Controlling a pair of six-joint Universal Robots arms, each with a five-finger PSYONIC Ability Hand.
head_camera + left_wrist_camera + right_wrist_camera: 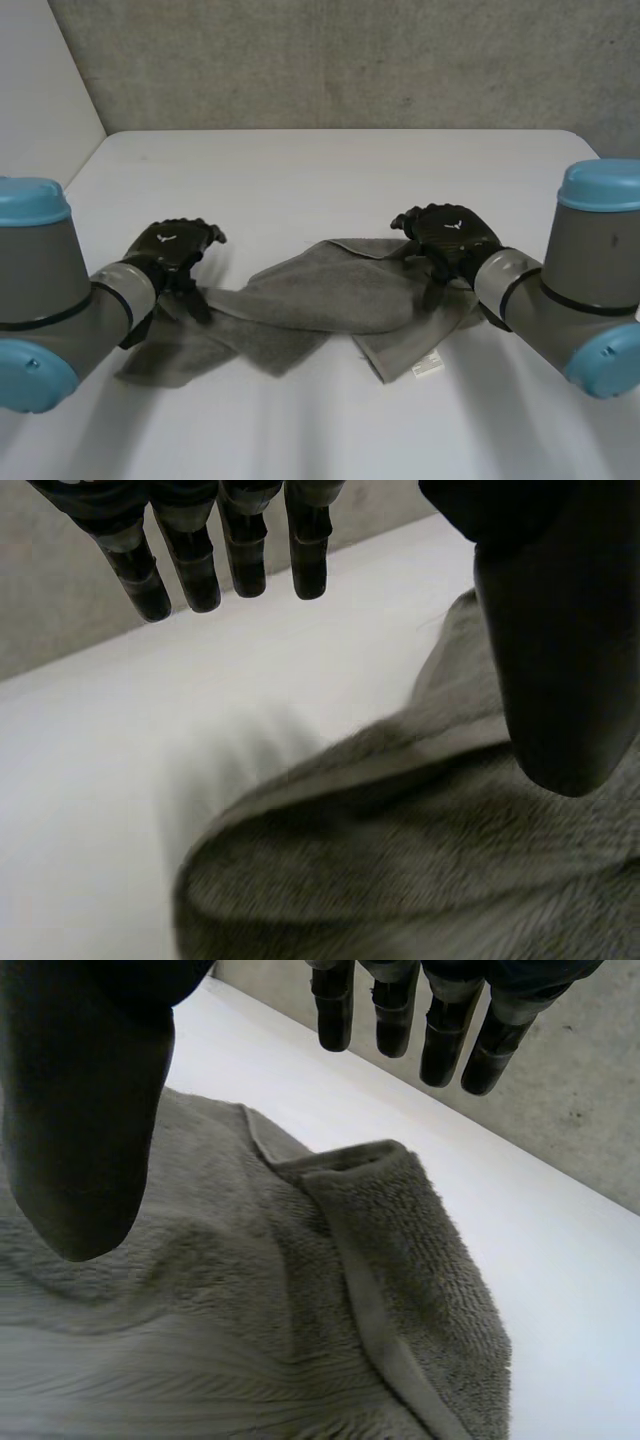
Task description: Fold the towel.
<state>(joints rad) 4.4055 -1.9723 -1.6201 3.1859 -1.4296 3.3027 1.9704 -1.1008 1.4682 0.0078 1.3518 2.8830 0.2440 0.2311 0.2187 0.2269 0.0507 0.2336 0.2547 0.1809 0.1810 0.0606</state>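
- Thumbs (555, 630) loomed closest. Were the 2 hands gripping anything?
- No. The left hand (175, 248) hung over the grey towel's (320, 300) left end and the right hand (448, 235) over its far right corner. Fingers were straight, apart from the thumbs, clamped on nothing.
- And the towel?
- Bunched and twisted across the white table (330, 170), its label (427, 366) showing.
- Risk?
- Closing on heaped layers could catch 2 plies, I judged, and fold it crooked.

rumpled towel (320, 300) across the middle, bare table (330, 170) beyond

Plain grey towel (320, 300), white table (330, 170), speckled grey wall (350, 60).
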